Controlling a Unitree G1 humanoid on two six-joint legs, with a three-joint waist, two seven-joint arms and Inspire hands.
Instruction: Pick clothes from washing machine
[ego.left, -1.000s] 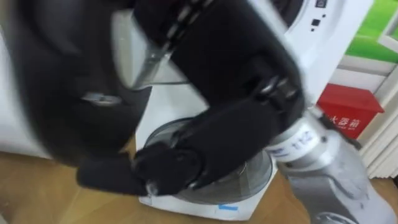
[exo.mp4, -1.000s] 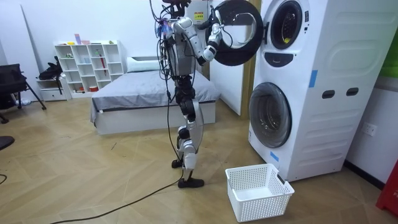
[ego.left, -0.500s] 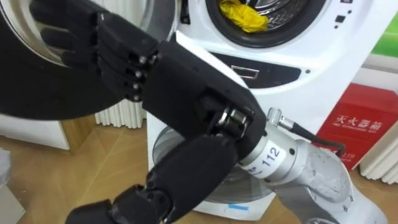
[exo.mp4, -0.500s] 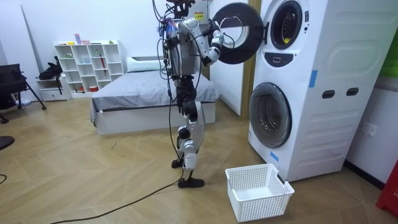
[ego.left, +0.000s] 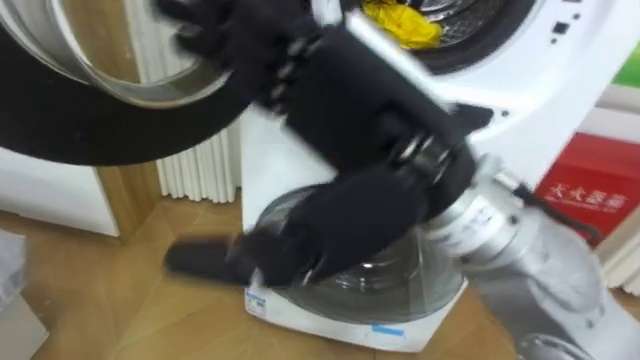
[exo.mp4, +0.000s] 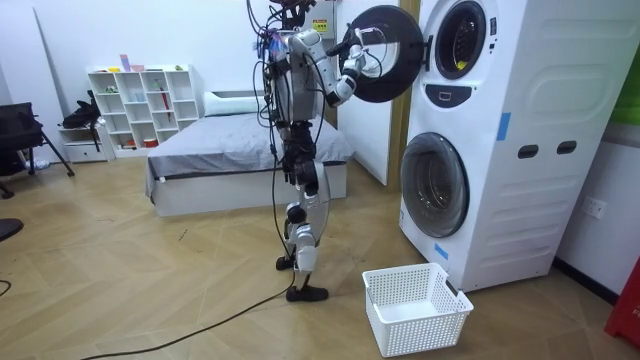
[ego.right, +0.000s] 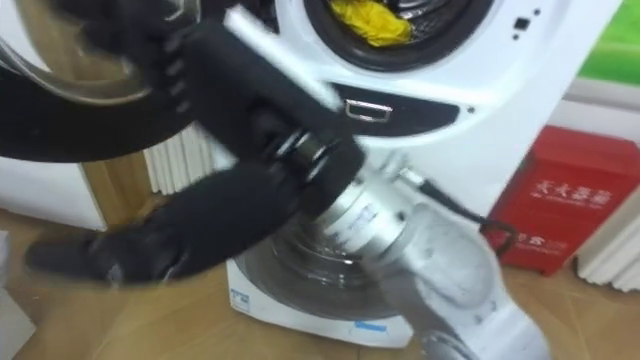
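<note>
Room view: robot stands facing the stacked washing machine (exo.mp4: 500, 140), right hand (ego.left: 330, 90) raised at the open upper door (ego.left: 90, 125), fingers straight, thumb spread wide. Yellow clothes (ego.left: 400, 22) sit inside the upper drum, untouched.

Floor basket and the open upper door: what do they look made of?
Basket: likely white moulded plastic, matte, walls of open lattice. Upper door: black ring, probably plastic, around a clear domed window, glass or clear plastic; things behind show through.

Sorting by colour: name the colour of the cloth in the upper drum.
Yellow cloth; clearest in the right eye view.
</note>
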